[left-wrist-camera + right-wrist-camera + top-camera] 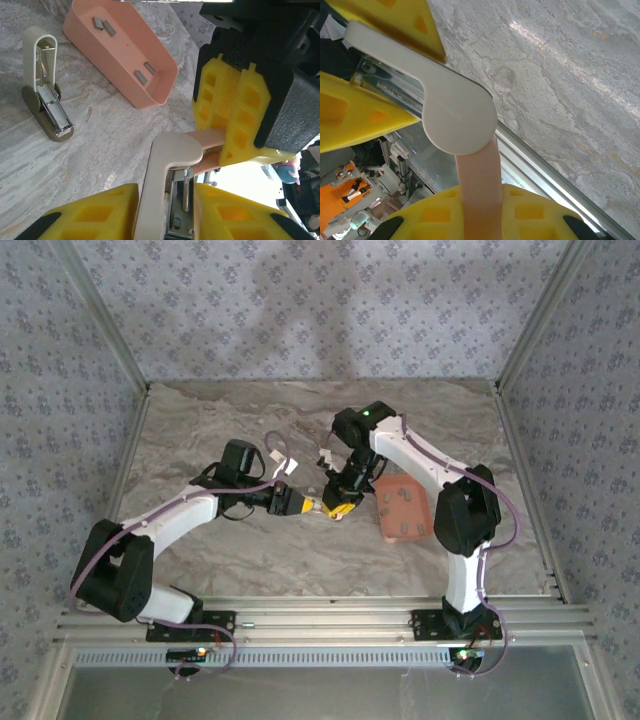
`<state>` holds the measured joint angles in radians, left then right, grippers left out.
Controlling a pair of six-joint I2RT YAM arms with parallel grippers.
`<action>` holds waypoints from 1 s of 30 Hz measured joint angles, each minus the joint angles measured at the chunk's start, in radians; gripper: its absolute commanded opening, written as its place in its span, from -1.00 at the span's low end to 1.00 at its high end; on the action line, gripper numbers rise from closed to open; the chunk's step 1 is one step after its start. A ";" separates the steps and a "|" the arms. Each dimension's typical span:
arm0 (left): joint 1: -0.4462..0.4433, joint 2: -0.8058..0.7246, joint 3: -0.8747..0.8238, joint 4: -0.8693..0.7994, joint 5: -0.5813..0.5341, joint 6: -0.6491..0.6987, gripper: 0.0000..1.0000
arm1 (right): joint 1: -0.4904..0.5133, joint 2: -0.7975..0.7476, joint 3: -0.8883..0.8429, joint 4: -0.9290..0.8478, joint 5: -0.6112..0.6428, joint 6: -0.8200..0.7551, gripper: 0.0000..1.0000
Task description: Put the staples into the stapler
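The stapler, a small one with a white arm, grey metal channel and pale pink part, hangs above the table between both grippers. My left gripper is shut on its white arm and metal channel. My right gripper is shut on the pink part, coming in from the right. The staples lie as small grey strips inside the salmon tray, with more of them at its far end.
A second small stapler, beige with its grey metal channel folded open, lies on the marble table left of the tray. In the top view the tray sits right of the grippers, beside the right arm. Patterned walls enclose the table.
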<state>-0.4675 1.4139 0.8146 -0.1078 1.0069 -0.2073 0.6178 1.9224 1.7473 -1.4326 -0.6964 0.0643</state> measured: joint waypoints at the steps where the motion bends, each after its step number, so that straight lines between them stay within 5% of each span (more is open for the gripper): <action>1: 0.000 0.000 0.000 0.000 0.000 0.000 -0.47 | 0.000 0.000 0.000 0.000 0.000 0.000 -0.80; 6: 0.000 0.001 0.000 0.000 0.000 0.005 -0.50 | -0.001 0.000 0.000 0.000 0.000 0.000 -0.65; 11: 0.000 0.002 0.000 0.001 -0.001 -0.014 -0.51 | -0.012 -0.016 0.000 0.016 0.016 0.013 -0.28; 20: 0.000 0.002 -0.068 0.146 0.003 -0.217 -0.51 | -0.054 -0.210 -0.039 0.167 0.099 0.050 0.01; 24: -0.008 0.005 -0.102 0.240 0.011 -0.341 -0.48 | -0.077 -0.396 -0.211 0.374 0.153 0.067 0.09; 30: -0.029 0.010 -0.103 0.327 0.025 -0.435 -0.48 | -0.121 -0.760 -0.688 0.898 0.180 0.013 0.21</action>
<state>-0.4965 1.4235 0.7120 0.2188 1.0321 -0.6426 0.4969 1.1622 1.0592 -0.5343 -0.5163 0.0769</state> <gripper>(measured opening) 0.261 0.563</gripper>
